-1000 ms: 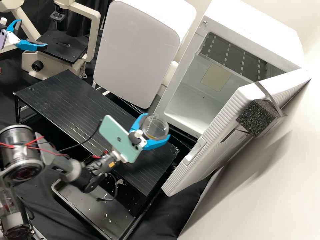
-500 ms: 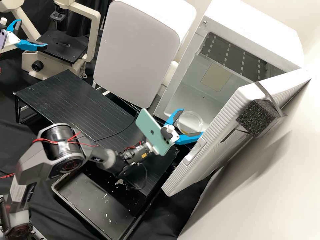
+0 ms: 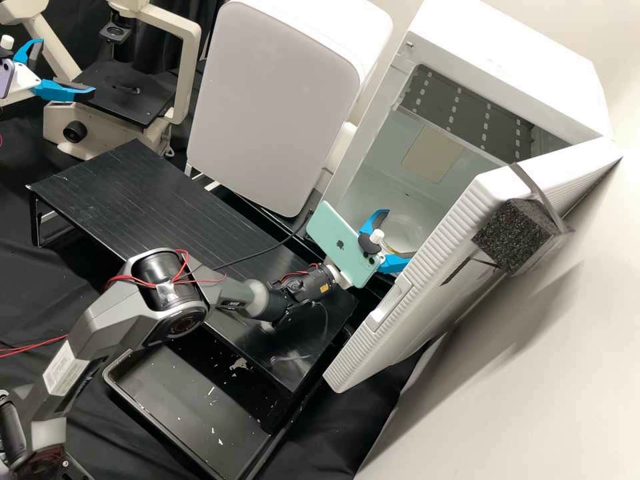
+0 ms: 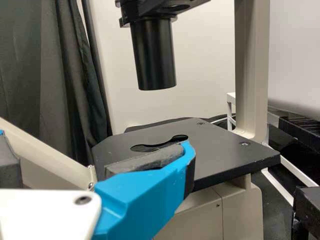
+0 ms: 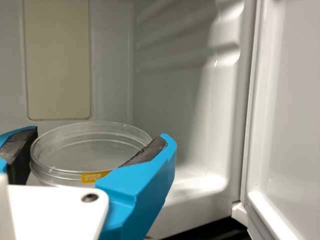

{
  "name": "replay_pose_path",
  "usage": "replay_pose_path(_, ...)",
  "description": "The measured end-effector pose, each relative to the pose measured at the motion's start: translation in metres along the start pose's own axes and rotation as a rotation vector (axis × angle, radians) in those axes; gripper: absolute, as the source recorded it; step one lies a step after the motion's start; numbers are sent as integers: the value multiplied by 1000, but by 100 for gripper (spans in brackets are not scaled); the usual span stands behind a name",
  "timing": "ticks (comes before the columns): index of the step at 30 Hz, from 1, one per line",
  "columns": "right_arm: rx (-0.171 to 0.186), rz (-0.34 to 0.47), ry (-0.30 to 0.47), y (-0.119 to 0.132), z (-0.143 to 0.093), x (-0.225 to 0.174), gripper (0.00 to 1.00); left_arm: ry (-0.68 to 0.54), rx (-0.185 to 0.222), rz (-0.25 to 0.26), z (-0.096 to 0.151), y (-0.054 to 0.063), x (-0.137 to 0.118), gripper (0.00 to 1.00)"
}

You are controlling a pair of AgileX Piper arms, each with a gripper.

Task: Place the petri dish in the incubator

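**Clear petri dish (image 5: 92, 150) held in the right gripper (image 3: 401, 233) at the incubator's (image 3: 507, 60) open front**

The dish is round, shallow and see-through, with glassy highlights running round its doubled rim. An orange-yellow label with pale print sits on its side wall, close beside one blue finger (image 5: 142, 182) of the right gripper. The dish lies roughly level, its flat face up, between the two fingers, whose dark pads (image 5: 147, 151) grip it from opposite sides. Whether it contains anything, I cannot tell.

Beyond the right gripper are the incubator's pale inner walls and a cream panel (image 5: 57, 65). To one side of the gripper stands the open door (image 3: 467, 207), with a black foam block (image 3: 510, 237) on its outer face. A mint-green phone (image 3: 343, 243) is mounted just behind the fingers.

Well apart from the dish, the left gripper (image 3: 68, 67) is open, its fingers spread, beside the microscope's black stage (image 4: 225, 155).
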Motion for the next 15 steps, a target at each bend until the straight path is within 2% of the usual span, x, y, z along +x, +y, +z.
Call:
replay_pose_path(10,2,-32,-14,-10,0,14,0,0,0,0,0,0,0,100)
replay_pose_path(15,-18,-68,-10,-16,-1,14,0,0,0,0,0,0,0,100)
